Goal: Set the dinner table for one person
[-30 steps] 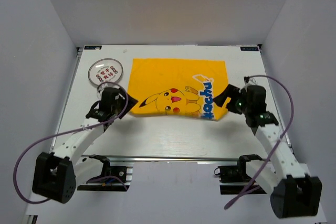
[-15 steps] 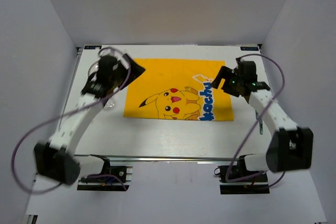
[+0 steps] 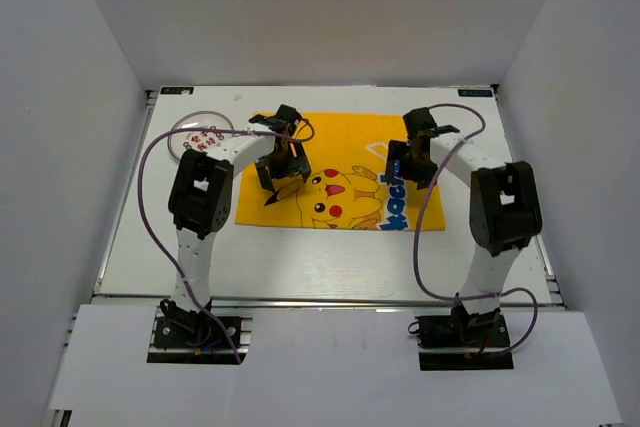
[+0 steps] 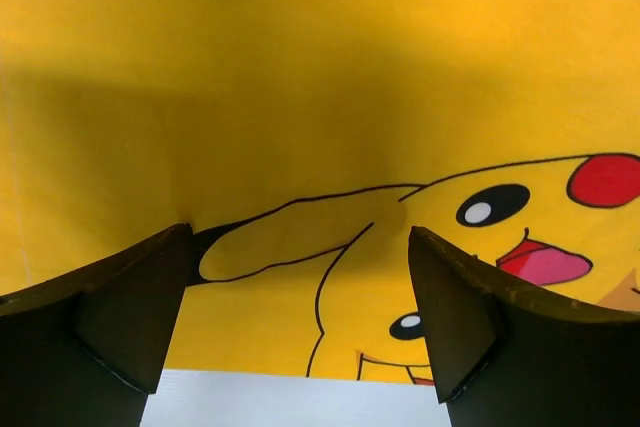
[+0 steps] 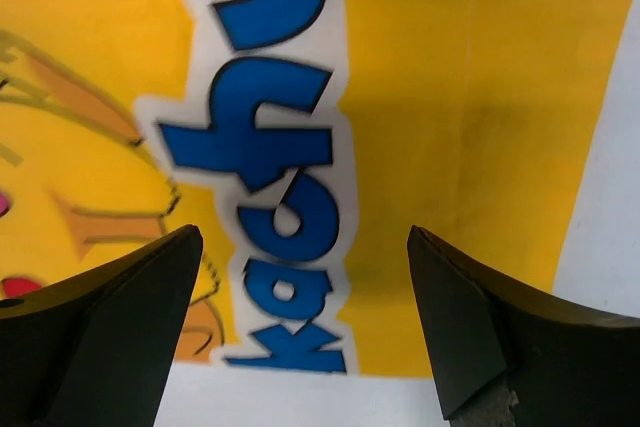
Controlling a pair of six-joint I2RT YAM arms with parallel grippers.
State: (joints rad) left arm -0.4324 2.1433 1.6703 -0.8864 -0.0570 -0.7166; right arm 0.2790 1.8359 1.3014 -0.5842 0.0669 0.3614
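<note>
In the overhead view, the white surface (image 3: 320, 257) is filling the middle of the frame, and a yellow Pikachu-print mat (image 3: 340, 137) is lying flat on its far half. A small round patterned plate (image 3: 205, 139) is sitting on the surface near the upper left, just beside the mat's left edge. Both arms are bending inward over the mat. The left end effector (image 3: 275, 182) is hanging over the mat's left part and the right end effector (image 3: 397, 169) over its right part, near the blue lettering.

In the left wrist view, the left end effector (image 4: 300, 327) is standing wide, holding nothing. Its two dark fingers (image 4: 110, 317) are framing Pikachu's ear and face on the mat (image 4: 300, 67), and a strip of surface (image 4: 250, 402) is showing along the bottom edge.

In the right wrist view, the right end effector (image 5: 300, 327) is also gaping wide and empty. It is looking down on the blue letters and plain yellow cloth (image 5: 430, 147), with the surface (image 5: 610, 197) showing at the right edge.
</note>
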